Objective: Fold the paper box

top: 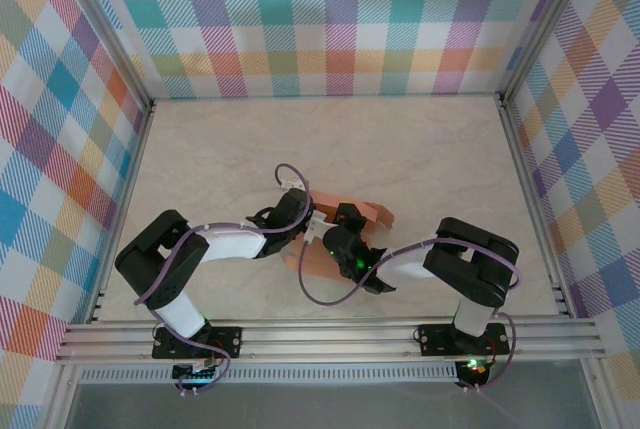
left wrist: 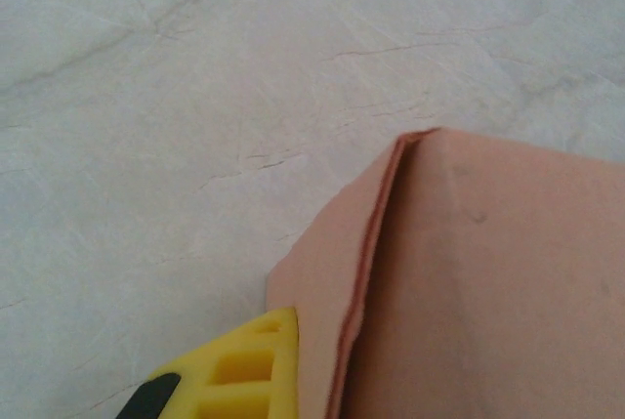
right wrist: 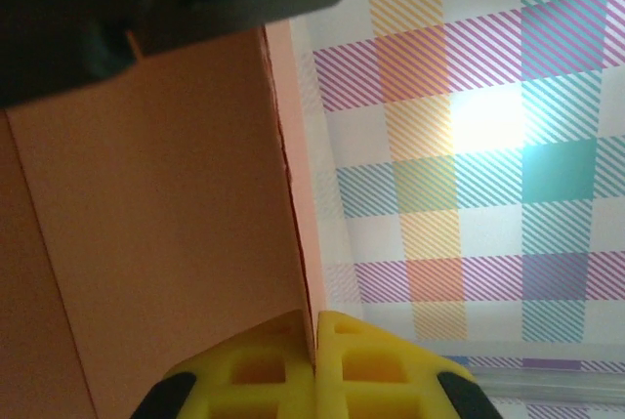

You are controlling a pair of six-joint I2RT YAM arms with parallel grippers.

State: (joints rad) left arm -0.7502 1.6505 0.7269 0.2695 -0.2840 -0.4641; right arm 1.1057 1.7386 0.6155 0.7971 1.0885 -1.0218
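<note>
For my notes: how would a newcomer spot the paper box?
On the pale marbled table walled in plaid, look to the near middle, where the two arms meet. The paper box is the thin salmon-orange card partly under their wrists. Unlike the black-and-white arms, it is flat and warm-coloured; the right gripper pinches its edge.

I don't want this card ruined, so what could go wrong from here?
The right gripper pinches just the thin edge of the paper box, so the box could slip out. The left gripper looks clamped near a folded corner; pulling the two grippers apart might tear or crease it.
</note>
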